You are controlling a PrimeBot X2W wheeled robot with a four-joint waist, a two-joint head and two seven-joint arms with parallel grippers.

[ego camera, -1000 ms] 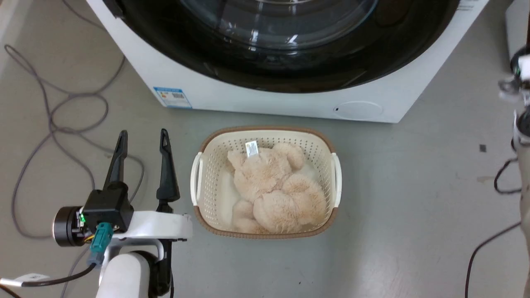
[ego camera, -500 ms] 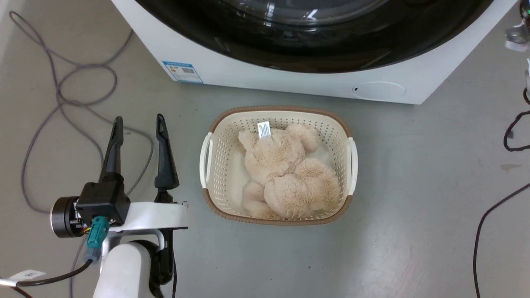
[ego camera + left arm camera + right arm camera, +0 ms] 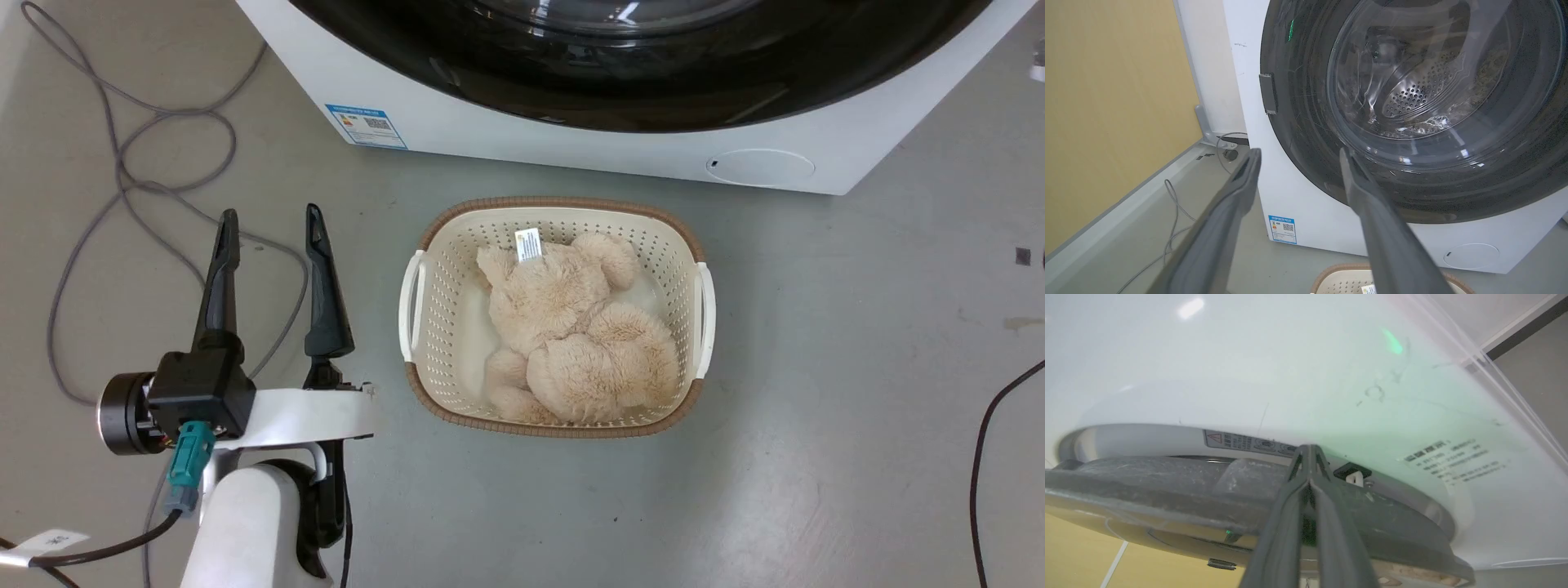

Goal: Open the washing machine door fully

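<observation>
1. The washing machine door (image 3: 1412, 102), a wide black ring around a bulging glass window, sits on the front of the washing machine (image 3: 1306, 212). In the left wrist view it looks flat against that front. The holed steel drum shows through the glass.
2. In the right wrist view the door's rim is seen edge-on as a dark band under the white machine front. The right gripper (image 3: 1309, 451) is right at this rim, with its fingers (image 3: 1278, 539) pressed together at the tips. The tips lie over the rim near a small black latch (image 3: 1351, 473). I cannot tell whether they press on the door or only sit in front of it.
3. The left gripper (image 3: 272, 212) hangs above the floor (image 3: 816, 367), well apart from the door. Its fingers are spread wide and hold nothing. In the left wrist view they point toward the machine's lower left corner.
4. Low on the machine's front are a blue label (image 3: 366, 125) on the left and a round flap (image 3: 761, 165) on the right.
5. A cream basket (image 3: 563, 201) with a brown rim stands on the floor just in front of the machine. A beige plush toy (image 3: 571, 327) lies in it.
6. A yellow wall (image 3: 1106, 102) stands to the left of the machine.
</observation>
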